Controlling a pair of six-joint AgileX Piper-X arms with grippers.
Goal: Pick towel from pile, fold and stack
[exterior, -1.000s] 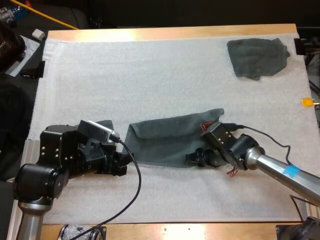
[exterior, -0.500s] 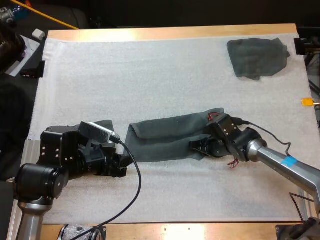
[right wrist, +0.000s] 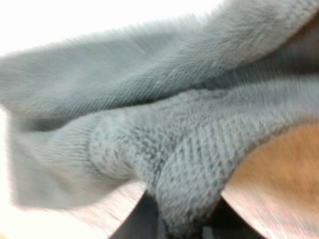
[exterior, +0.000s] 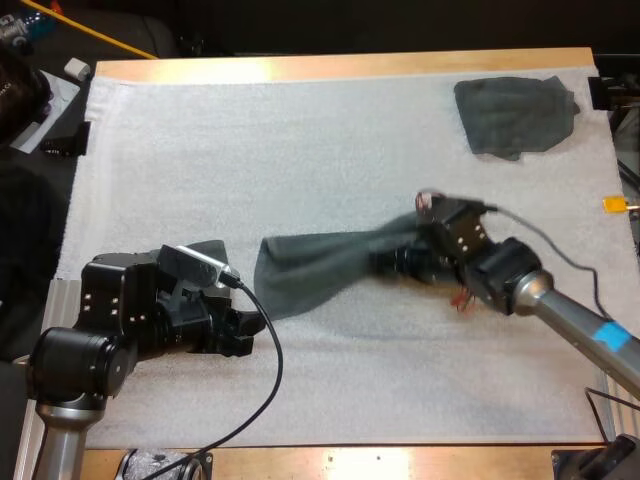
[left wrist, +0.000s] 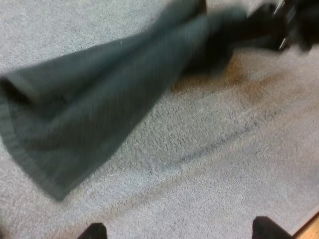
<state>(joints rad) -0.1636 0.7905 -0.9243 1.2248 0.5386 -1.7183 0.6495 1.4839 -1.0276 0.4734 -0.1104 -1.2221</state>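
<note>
A dark grey-green towel (exterior: 320, 268) stretches across the middle of the mat. Its right end is bunched and lifted by my right gripper (exterior: 392, 262), which is shut on it; in the right wrist view the towel's (right wrist: 164, 149) cloth is pinched between my fingers. The towel's left part (left wrist: 89, 114) still lies on the mat, with a folded corner. My left gripper (left wrist: 174, 233) sits low near the towel's left end, its fingertips (left wrist: 92, 231) apart and holding nothing. Another grey-green towel (exterior: 515, 115) lies spread at the far right corner.
A white mat (exterior: 300, 150) covers the wooden table (exterior: 340, 66). Beyond the left edge lie dark clutter and a small white object (exterior: 76, 68). Open mat lies in front of the towel and across the far left.
My right gripper has moved away from the near edge and upward, dragging the towel's right end with it. The towel has narrowed and stretched. My left arm has stayed put.
</note>
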